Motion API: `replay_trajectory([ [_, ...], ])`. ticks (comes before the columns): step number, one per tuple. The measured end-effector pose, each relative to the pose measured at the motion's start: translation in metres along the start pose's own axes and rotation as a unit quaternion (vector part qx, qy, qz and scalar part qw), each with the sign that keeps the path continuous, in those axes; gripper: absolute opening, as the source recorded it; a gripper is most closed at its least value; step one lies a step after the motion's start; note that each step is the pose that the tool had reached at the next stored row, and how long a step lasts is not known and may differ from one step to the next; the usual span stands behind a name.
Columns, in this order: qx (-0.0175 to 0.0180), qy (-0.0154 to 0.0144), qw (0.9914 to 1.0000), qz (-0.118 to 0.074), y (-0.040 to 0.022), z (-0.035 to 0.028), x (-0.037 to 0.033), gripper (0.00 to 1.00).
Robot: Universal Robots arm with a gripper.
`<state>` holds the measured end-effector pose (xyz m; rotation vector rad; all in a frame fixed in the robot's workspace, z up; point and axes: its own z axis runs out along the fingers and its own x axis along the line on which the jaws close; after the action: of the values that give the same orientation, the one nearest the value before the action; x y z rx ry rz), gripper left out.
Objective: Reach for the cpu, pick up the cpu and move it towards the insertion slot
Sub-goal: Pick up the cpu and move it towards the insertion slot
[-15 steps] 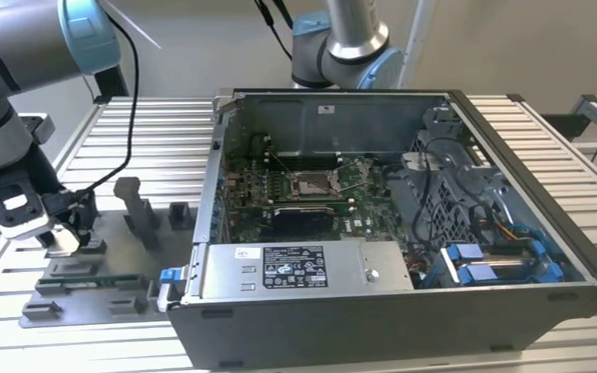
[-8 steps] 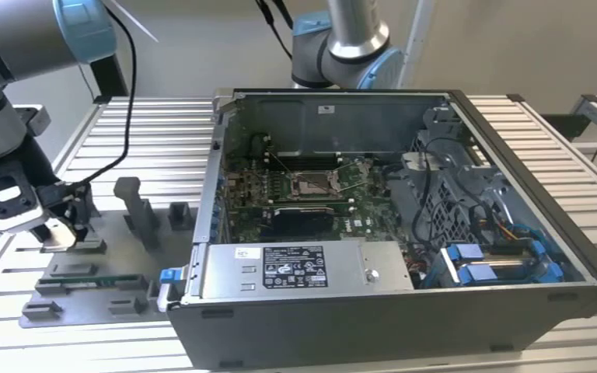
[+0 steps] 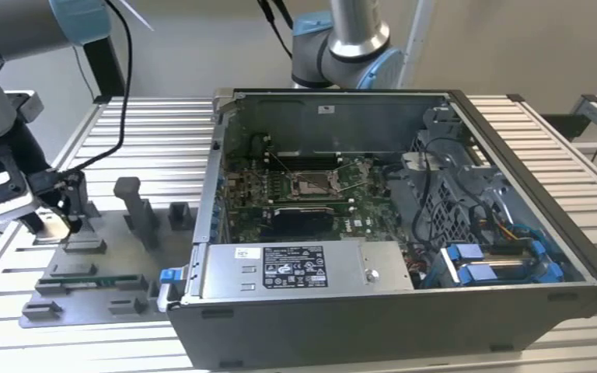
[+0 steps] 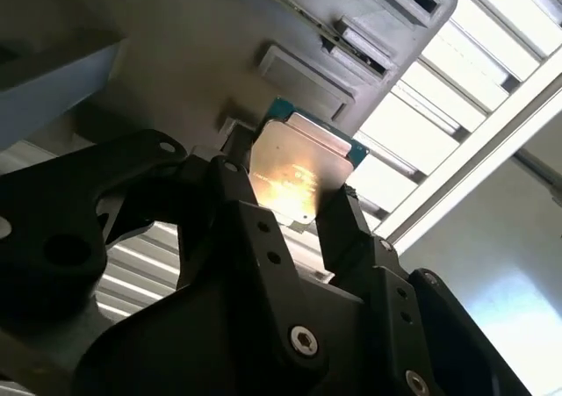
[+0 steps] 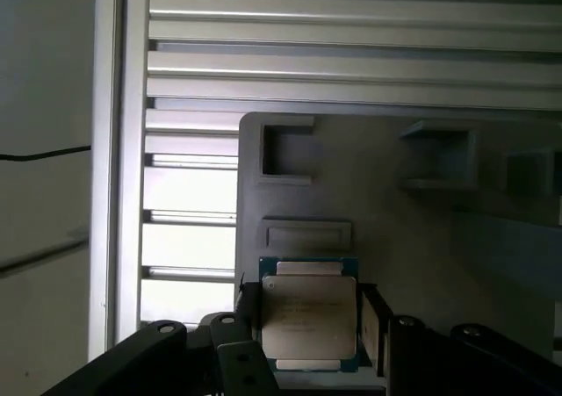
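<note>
The cpu (image 5: 307, 313), a flat silver square with a green rim, sits between the black fingers of my gripper (image 5: 309, 327), which press on two opposite edges. In the second wrist view the cpu (image 4: 294, 172) is held in the gripper (image 4: 294, 210) close over the grey fixture plate (image 4: 219, 27). In the exterior view the gripper (image 3: 55, 223) hangs at the far left over that plate (image 3: 81, 272). The insertion slot (image 3: 314, 183), a silver-framed square socket, lies on the motherboard inside the open computer case (image 3: 403, 311), far to the gripper's right.
Upright grey fixture blocks (image 3: 137, 210) stand on the plate between gripper and case. The case's left wall (image 3: 214, 179) rises beside the plate. A second robot arm's base (image 3: 340, 47) stands behind the case. The slatted aluminium table (image 3: 153, 124) surrounds everything.
</note>
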<state>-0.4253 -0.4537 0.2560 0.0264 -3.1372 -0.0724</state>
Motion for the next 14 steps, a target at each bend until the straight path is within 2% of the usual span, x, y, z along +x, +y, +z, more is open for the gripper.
replay_trajectory([
  [4, 0.0017, 0.0000, 1.00000, 0.000, 0.0004, -0.0095, 0.0000, 0.00],
  [14, 0.0018, 0.0000, 1.00000, 0.000, 0.0015, -0.0324, 0.0001, 0.00],
])
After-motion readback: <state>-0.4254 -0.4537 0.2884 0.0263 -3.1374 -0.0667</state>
